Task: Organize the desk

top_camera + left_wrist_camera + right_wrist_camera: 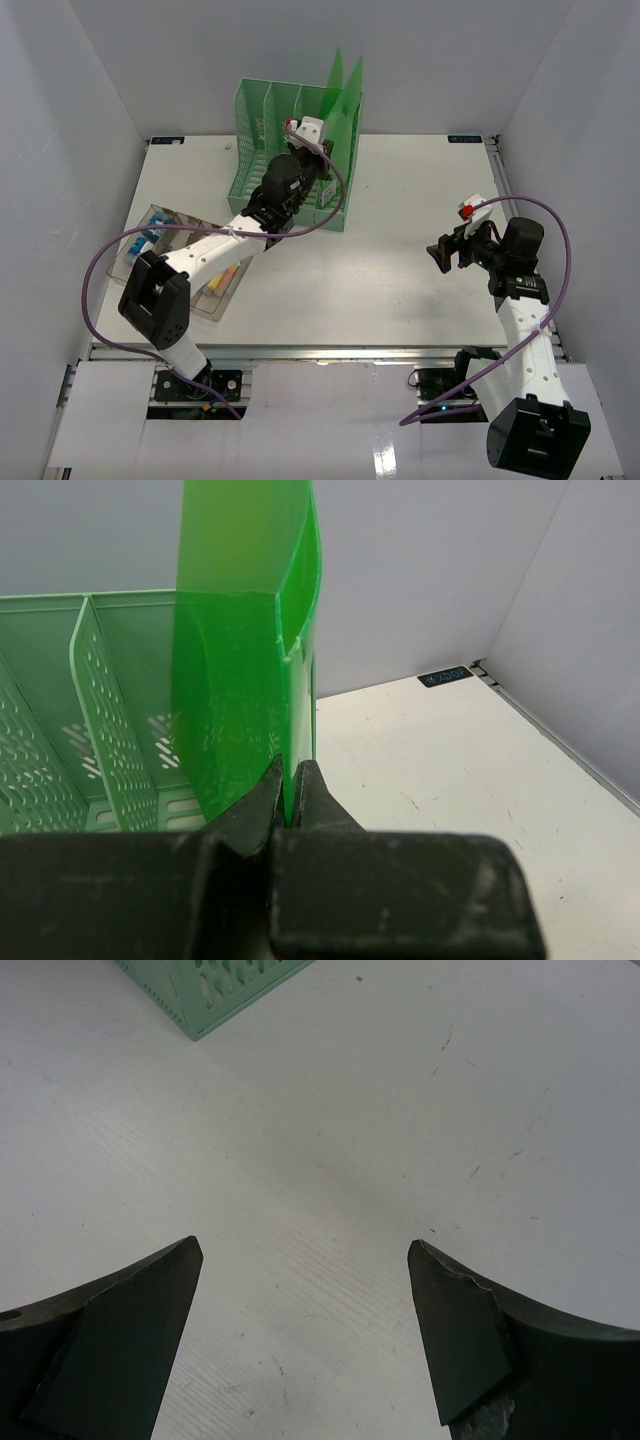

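Note:
The white desk [400, 200] holds a mint-green file rack [262, 110] at the back. My left gripper [318, 160] is shut on the near upright edge of a bright green folder [342, 90] that stands upright in the rack's right-hand slot. In the left wrist view the folder [245, 660] rises straight up from my gripper [290, 780], with the rack's dividers [95, 700] to its left. My right gripper [440, 256] is open and empty, hovering above bare desk [330, 1130] at the right; its fingertips [450, 1290] stand wide apart.
A clear plastic tray [160, 222] with small items sits at the desk's left near edge. A corner of the rack [215, 990] shows at the top of the right wrist view. White walls enclose the desk on three sides.

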Robot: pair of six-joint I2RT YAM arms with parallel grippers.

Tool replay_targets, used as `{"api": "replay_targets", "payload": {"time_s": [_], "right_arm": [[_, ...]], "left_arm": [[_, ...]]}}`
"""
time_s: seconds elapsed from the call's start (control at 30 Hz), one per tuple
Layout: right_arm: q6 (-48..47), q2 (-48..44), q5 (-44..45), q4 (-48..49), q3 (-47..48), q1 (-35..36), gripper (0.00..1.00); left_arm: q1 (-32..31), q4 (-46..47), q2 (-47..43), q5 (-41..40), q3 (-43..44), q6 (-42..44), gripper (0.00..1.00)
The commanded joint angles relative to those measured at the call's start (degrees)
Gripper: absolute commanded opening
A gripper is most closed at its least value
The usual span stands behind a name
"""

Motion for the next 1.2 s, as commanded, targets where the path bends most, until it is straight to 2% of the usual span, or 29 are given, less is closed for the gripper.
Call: {"api": "replay_targets", "payload": {"time_s": [0.0, 0.27, 0.57, 0.8, 1.17], "right_arm": [[0.16, -0.51, -0.72, 1.77, -0.47, -0.23, 0.90], [0.17, -0.46, -0.54, 1.81, -0.50, -0.23, 0.90], [0.21, -0.48, -0.79, 1.93, -0.59, -0.32, 0.90], [0.30, -0.37, -0.80, 2.12, -0.77, -0.32, 0.90], [0.26, -0.42, -0.98, 2.12, -0.77, -0.32, 0.90]], "left_arm": [[1.30, -15.70, 4.98, 2.42, -2.22, -3.30, 0.00], [1.42, -16.22, 5.37, 2.75, -3.06, -4.24, 0.00], [1.35, -8.79, -2.03, 0.02, -10.40, -2.89, 0.00], [1.16, -8.55, -8.73, -1.53, -7.00, 1.60, 0.00], [1.16, -16.13, -16.80, 0.68, 0.18, 0.42, 0.00]]}}
